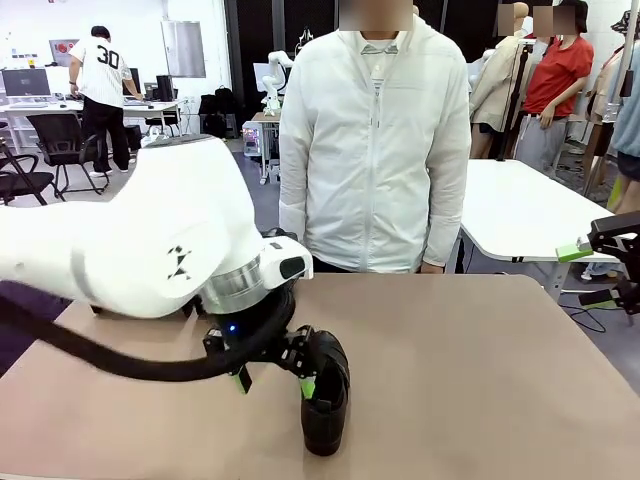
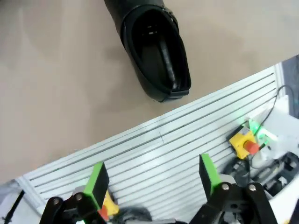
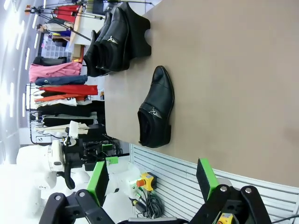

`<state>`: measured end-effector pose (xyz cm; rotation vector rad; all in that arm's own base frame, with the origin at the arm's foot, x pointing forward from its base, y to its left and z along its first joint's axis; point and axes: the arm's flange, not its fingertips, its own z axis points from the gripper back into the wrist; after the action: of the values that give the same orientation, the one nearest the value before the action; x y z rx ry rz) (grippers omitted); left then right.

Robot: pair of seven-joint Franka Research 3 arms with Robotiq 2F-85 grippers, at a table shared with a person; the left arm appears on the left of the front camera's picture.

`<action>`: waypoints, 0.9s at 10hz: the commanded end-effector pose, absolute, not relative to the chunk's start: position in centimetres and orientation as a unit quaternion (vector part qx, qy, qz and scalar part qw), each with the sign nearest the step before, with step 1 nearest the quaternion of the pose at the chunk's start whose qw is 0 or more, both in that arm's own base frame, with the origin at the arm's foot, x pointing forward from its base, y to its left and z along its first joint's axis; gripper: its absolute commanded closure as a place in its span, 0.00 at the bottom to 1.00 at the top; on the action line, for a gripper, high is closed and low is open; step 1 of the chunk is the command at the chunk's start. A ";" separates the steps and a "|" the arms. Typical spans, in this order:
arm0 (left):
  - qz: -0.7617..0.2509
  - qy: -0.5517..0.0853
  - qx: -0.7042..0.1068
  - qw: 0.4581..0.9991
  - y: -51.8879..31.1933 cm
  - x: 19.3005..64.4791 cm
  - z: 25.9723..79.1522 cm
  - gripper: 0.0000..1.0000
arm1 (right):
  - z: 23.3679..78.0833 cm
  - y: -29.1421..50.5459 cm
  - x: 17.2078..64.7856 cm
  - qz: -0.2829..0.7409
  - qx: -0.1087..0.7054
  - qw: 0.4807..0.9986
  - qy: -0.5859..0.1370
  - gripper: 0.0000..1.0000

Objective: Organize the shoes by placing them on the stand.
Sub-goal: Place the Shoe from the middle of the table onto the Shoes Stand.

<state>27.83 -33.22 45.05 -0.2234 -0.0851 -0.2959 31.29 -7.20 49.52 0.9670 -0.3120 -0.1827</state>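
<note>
The tan worktop is carrying the whole job, which looks partly done. At its far end in the right wrist view, the stand is already bearing a cluster of shoes; their exact count is unclear. One loafer is lying loose near the robot's edge, not yet placed. The left end effector is hovering just beside it, released and grasping nothing. The right end effector is likewise spread and empty.
</note>
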 end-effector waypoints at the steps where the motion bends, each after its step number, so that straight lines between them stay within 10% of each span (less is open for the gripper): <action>1: -0.151 -0.041 -0.113 0.981 -31.1 25.5 45.7 0.00 | 50.0 -7.2 31.4 -0.093 0.473 0.863 -0.151 0.00; 9: -0.188 -0.089 -0.057 0.976 -35.8 31.0 41.9 0.00 | 50.0 -7.2 31.4 -0.093 0.473 0.863 -0.151 0.00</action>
<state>29.75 -34.14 43.11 -0.1625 -0.1728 -0.3858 31.28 -7.22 49.53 0.9671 -0.3124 -0.1832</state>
